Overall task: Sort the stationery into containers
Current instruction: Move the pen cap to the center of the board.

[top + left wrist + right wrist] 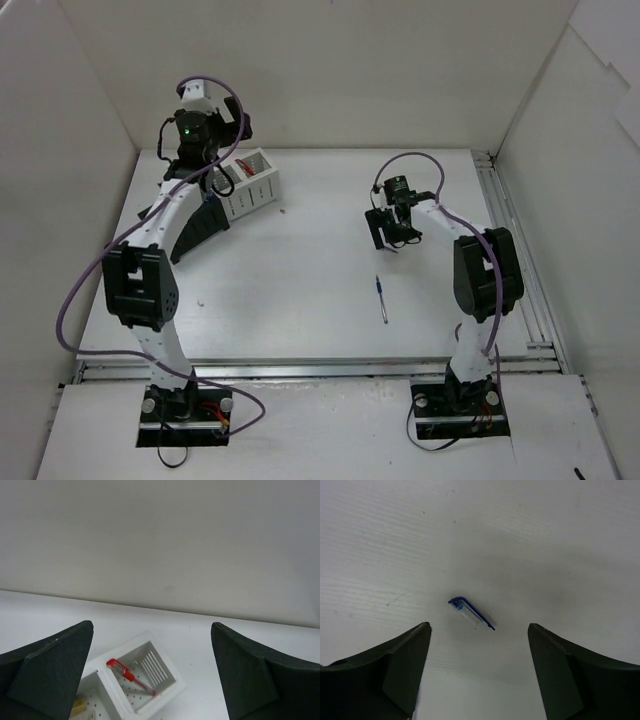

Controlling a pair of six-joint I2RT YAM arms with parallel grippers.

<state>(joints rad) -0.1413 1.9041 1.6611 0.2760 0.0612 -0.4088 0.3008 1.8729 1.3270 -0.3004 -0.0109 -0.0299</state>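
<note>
The white perforated organiser (250, 185) stands at the back left. In the left wrist view a red pen (131, 676) lies slanted in one compartment of the organiser (170, 687), and a tan eraser (77, 707) sits in the compartment beside it. My left gripper (152, 625) is open and empty above the organiser; it also shows in the top view (232, 128). My right gripper (479, 625) is open over a clear-blue pen cap (470, 613) that lies on the table. A thin blue pen (381, 298) lies near my right gripper (388, 228).
A dark boxy shape, probably the black organiser (198, 228), sits under my left arm beside the white one. White walls close the table on the left, back and right. A metal rail (510, 250) runs along the right edge. Small specks (283, 210) lie on the table.
</note>
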